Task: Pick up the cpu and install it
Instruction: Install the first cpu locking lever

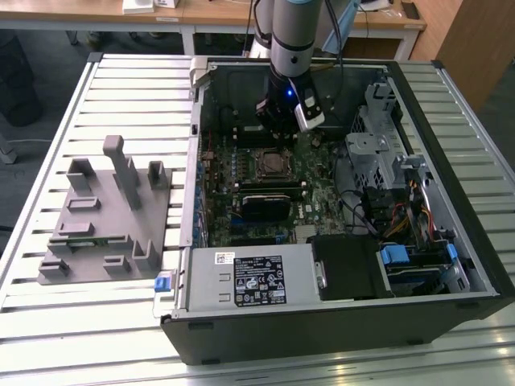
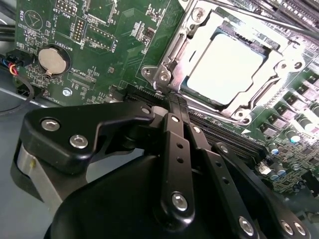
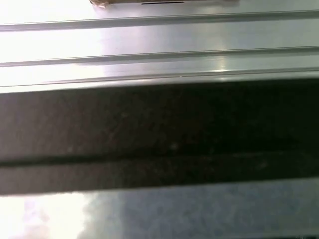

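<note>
The cpu (image 2: 227, 67) sits in its socket (image 2: 279, 64) — gripper (image 2: 172, 99) beside it, fingers together, empty; install looks done.

hand (image 2: 172, 102): fingertips hidden behind its own black linkage in the second wrist view, grip state unreadable | cpu (image 2: 227, 62): top glared out to white, surface detail lost | first wrist view: blurred dark band (image 3: 159, 134), identity unclear | counter (image 1: 80, 338): cut off by exterior view's edges
</note>
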Action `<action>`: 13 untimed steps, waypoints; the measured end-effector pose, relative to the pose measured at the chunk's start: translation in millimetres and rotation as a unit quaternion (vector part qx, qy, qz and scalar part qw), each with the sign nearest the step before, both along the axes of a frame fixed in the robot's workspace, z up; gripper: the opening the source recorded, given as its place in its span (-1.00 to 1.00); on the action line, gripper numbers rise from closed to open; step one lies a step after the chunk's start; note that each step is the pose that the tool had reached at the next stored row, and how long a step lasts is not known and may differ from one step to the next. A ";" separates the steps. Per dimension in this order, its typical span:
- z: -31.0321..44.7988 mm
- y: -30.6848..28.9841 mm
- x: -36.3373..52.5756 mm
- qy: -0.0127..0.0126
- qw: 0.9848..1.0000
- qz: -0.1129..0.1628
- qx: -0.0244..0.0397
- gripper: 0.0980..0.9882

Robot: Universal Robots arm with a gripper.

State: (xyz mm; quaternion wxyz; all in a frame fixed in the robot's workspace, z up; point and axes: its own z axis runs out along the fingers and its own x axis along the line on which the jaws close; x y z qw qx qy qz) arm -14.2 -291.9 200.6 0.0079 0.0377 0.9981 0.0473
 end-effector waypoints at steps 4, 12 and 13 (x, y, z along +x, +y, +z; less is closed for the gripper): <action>-0.3 0.0 0.0 0.000 1.000 0.000 -0.004 -0.98; -3.2 0.1 0.0 0.000 1.000 0.000 -0.012 -0.98; -3.2 0.1 0.0 0.000 1.000 0.000 -0.012 -0.98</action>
